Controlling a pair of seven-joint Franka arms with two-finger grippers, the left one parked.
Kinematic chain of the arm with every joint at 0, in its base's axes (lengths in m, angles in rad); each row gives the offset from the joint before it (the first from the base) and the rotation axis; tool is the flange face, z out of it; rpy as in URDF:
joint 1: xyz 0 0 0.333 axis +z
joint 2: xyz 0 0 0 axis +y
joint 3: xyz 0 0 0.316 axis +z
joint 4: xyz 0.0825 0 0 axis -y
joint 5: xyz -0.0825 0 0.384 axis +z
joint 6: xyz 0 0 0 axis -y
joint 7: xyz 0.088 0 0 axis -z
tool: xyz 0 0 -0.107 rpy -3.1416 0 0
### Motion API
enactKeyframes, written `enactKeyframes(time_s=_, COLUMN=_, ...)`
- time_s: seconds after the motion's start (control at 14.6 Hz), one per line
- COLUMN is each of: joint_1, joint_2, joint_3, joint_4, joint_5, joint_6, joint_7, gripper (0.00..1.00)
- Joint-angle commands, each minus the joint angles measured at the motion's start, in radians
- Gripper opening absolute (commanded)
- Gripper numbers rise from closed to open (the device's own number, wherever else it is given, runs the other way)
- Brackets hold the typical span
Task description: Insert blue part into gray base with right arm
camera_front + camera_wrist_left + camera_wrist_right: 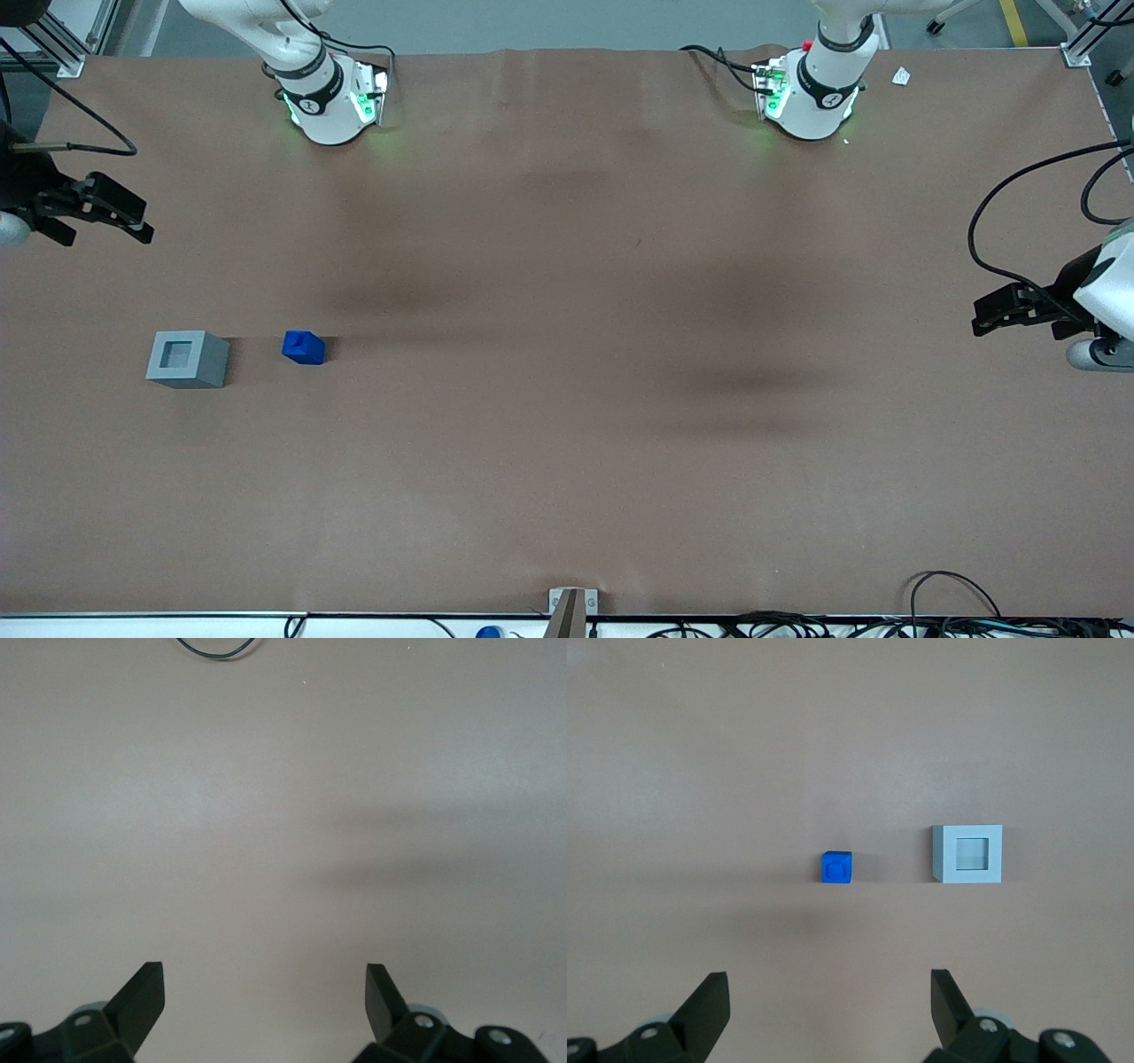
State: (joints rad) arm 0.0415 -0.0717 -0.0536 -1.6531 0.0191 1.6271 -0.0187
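The blue part (303, 347) (835, 867) rests on the brown table with its stub pointing up. Beside it, a short gap away toward the working arm's end, stands the gray base (188, 359) (967, 854), its square recess facing up. My right gripper (133, 226) (830, 988) hangs open at the working arm's end of the table, farther from the front camera than both blocks and well apart from them. Nothing lies between its fingers (709, 1001).
Brown paper covers the table (567, 399). Two white arm bases (330, 102) (811, 93) stand at the edge farthest from the front camera. Cables (957, 594) and a small bracket (571, 607) lie along the near edge.
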Motion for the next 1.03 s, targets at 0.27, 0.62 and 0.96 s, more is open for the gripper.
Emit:
enactKeyframes(time_s=0.27, joint_1=-0.012, joint_2=0.001, joint_3=0.008, joint_4=-0.001, joint_5=-0.004, joint_6=-0.004, joint_7=0.02, gripper=1.0)
enactKeyframes(time_s=0.62, joint_1=-0.009, joint_2=0.076, joint_3=0.008, joint_4=-0.01, joint_5=0.001, joint_6=0.031, joint_7=0.023, gripper=1.0)
enactKeyframes(time_s=0.96, joint_1=0.007, joint_2=0.141, joint_3=0.011, joint_4=-0.095, joint_5=0.007, joint_6=0.146, joint_7=0.023, gripper=1.0)
